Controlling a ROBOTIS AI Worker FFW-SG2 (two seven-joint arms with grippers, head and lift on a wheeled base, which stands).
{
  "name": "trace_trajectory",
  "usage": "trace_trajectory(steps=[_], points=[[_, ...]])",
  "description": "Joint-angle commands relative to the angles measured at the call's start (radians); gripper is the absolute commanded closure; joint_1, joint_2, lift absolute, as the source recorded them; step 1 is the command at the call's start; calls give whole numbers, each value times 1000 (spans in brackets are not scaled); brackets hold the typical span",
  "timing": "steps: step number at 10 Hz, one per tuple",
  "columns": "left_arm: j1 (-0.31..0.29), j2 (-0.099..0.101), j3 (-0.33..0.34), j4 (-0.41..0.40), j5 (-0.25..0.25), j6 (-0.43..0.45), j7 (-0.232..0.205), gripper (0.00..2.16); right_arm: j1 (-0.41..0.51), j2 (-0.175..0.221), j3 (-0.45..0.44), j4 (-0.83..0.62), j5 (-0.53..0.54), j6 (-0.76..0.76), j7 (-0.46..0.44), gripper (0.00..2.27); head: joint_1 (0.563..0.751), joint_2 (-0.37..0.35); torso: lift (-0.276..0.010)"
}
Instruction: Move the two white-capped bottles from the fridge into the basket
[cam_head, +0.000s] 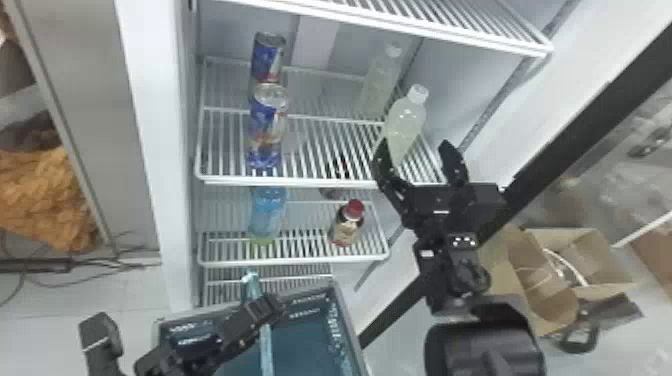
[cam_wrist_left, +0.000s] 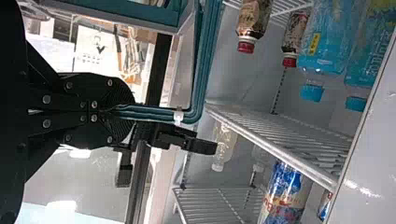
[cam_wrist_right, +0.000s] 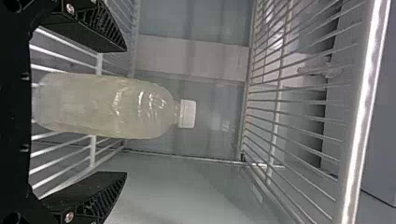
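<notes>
White wire shelves (cam_head: 290, 181) cross the open fridge (cam_head: 150, 100), with an orange heap (cam_head: 45, 195) on its left and a cardboard box (cam_head: 575, 260) on its right. Both white-capped bottles are on the middle shelf, near its right side: the front bottle (cam_head: 406, 120) upright toward the shelf's edge, the rear bottle (cam_head: 380, 80) behind it. The right gripper (cam_head: 413, 145) reaches in at that shelf with its fingers set wide, one on each side of the front bottle's lower body, a gap showing on both sides. Low before the fridge, the left gripper (cam_head: 265, 307) has its fingers closed on the teal handle (cam_head: 267, 345) of the basket (cam_head: 332, 287). Two blue-and-silver cans (cam_head: 267, 130) stand one behind the other at the middle shelf's left. On the shelf below are a blue bottle (cam_head: 267, 210) and, to its right, a red-capped bottle (cam_head: 346, 225).
</notes>
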Motion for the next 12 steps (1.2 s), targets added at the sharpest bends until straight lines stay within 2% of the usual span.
trace_trajectory(steps=[1,3,6,8,9,12], points=[[0,0,0,0,1,0,0,1174,-59,-4,-2,57,-1,-4,8,98,695,-350,0],[-3,0,-2,0,3,0,0,1174,-123,-4,-8,133,-13,-7,38,98,695,-350,0],[-5,0,-4,0,3,0,0,1174,-172,-4,-2,199,-46,-4,58,140,695,-350,0],[-5,0,-4,0,3,0,0,1174,-189,-4,-2,212,-68,-4,79,676,695,-350,0],[-3,2,-4,0,5,0,0,1174,-189,-4,4,209,-80,-4,82,817,695,-350,0],[-3,0,-2,0,5,-2,0,1174,-152,-4,22,138,-128,1,84,874,695,-350,0]])
